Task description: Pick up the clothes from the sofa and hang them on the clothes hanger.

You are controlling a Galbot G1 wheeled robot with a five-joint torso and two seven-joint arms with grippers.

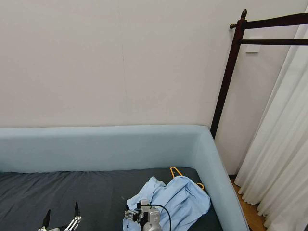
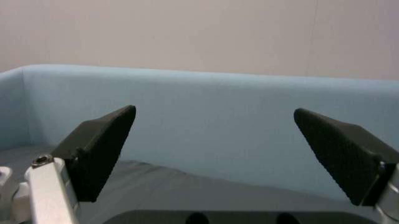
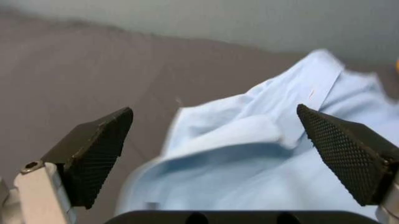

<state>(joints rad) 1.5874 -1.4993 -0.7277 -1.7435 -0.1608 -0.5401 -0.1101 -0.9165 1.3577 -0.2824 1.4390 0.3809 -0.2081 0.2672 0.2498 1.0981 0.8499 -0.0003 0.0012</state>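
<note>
close over shirt (image 3: 262, 158) — right gripper (image 3: 213, 111), fingers parted

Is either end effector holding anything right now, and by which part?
Nothing is held: the right end effector hangs open over the blue shirt; the left end effector is open over the sofa.

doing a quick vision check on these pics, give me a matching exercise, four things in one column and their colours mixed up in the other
Things
1. shirt
2. hanger
3. clothes rack
4. sofa seat

Colours
a. dark grey
b. orange
c. light blue
d. dark brown

Pairs: 1-c, 2-b, 3-d, 4-a
</note>
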